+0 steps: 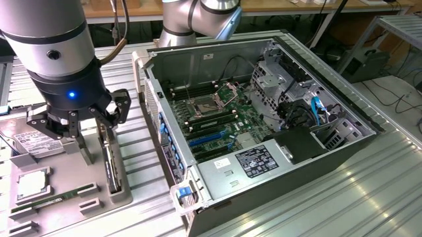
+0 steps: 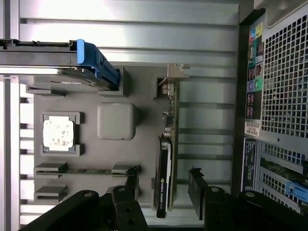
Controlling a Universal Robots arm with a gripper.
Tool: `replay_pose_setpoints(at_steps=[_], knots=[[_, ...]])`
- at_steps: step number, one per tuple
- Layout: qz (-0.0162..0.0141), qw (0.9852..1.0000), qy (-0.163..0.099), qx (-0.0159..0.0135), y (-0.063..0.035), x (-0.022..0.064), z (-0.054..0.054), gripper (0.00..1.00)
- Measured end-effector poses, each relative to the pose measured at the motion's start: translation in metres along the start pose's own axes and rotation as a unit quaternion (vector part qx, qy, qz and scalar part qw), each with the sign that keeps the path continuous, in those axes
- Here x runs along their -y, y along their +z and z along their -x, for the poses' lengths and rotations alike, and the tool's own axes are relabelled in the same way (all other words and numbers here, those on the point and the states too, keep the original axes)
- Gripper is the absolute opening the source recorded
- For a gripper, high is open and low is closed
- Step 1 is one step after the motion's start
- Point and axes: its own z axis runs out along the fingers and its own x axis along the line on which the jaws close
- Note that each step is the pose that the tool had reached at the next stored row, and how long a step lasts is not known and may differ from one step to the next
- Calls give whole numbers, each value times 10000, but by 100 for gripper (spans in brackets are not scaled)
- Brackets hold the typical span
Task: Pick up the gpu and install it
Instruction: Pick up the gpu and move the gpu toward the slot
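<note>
The gpu [image 2: 165, 163] stands on its long edge in a slot of the grey holder tray [image 2: 144, 96]. It is a thin green card with a black cooler on one face and a silver end bracket [image 2: 174, 73]. In the exterior view the gpu [image 1: 110, 160] rises from the tray at the exterior view's left. My gripper [image 2: 163, 197] hovers just over the card's cooler end. It is open, with one black finger [image 2: 129, 192] on each side of the card and nothing gripped. From outside, the gripper [image 1: 80, 127] hangs low over the tray.
The tray also holds a hard drive with a blue caddy [image 2: 72, 62], a CPU [image 2: 58, 133] and a memory stick [image 2: 86, 170]. The open computer case [image 1: 329, 133] lies right of the tray, with its motherboard [image 1: 218, 116] and blue card slots [image 1: 207, 138] exposed.
</note>
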Motion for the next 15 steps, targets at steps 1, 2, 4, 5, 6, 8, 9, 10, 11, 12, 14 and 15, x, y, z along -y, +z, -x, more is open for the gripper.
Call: replay_pose_setpoints(at_steps=[1, 2, 4, 5, 6, 8, 9, 10, 11, 12, 14, 15], knots=[[0, 10000, 0, 0, 8, 0, 1, 54], [0, 10000, 0, 0, 21, 0, 1, 54], [0, 10000, 0, 0, 53, 2, 0, 54], [0, 10000, 0, 0, 72, 2, 0, 54], [0, 10000, 0, 0, 91, 3, 0, 54], [0, 10000, 0, 0, 127, 4, 0, 54], [0, 10000, 0, 0, 145, 4, 0, 54], [0, 10000, 0, 0, 161, 5, 0, 54], [0, 10000, 0, 0, 181, 5, 1, 54], [0, 10000, 0, 0, 199, 6, 3, 54], [0, 10000, 0, 1, 236, 7, 4, 54], [0, 10000, 0, 0, 254, 7, 4, 54]])
